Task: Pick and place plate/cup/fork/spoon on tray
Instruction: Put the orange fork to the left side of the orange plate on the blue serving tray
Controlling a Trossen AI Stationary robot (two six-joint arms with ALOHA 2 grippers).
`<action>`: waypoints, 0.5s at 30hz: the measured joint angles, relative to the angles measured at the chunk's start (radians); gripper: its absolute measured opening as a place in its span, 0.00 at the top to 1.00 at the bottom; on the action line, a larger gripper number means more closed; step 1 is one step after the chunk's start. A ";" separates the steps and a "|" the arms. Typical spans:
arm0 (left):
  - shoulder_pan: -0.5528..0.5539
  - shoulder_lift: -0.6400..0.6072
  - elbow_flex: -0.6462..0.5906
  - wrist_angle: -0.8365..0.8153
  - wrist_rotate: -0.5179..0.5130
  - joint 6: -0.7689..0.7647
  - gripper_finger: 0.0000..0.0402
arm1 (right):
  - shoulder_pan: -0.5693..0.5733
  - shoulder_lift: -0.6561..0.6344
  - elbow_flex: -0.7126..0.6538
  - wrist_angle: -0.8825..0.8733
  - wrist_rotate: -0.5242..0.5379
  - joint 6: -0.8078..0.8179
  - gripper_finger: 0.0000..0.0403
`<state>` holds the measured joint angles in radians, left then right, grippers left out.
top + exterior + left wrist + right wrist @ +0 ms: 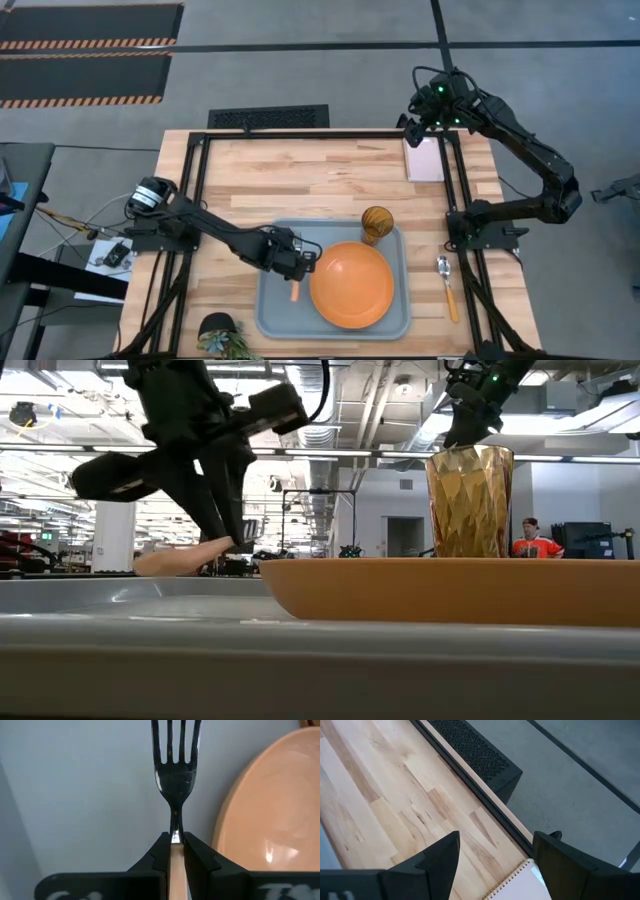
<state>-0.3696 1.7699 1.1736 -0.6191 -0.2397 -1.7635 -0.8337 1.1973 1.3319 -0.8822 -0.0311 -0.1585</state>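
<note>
The left gripper (300,262) pinches the fork (175,775) by its neck over the tray (272,312), beside the plate (351,284) — handle toward the tray's near edge. The cup (377,224) stands at the far edge. The spoon (446,283) lies on the table (right of the tray). The right gripper (408,128) hangs spread above the far right corner — over a pink pad (425,160).

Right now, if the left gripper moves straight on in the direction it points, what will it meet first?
Probably the tray floor. The left gripper, shut on the fork, points along the tines over bare tray, with the plate just beside that line. Depth is unclear.
</note>
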 joint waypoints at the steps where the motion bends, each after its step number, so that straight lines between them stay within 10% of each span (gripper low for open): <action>1: -0.007 0.004 0.001 0.003 0.005 -0.017 0.96 | 0.001 0.000 0.000 0.000 0.000 0.000 0.32; 15: -0.045 0.093 0.008 0.003 0.098 -0.082 0.96 | 0.008 0.000 0.000 0.002 -0.024 0.000 0.32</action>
<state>-0.4145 1.8627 1.1816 -0.6158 -0.1413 -1.8454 -0.8261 1.1973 1.3319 -0.8803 -0.0555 -0.1581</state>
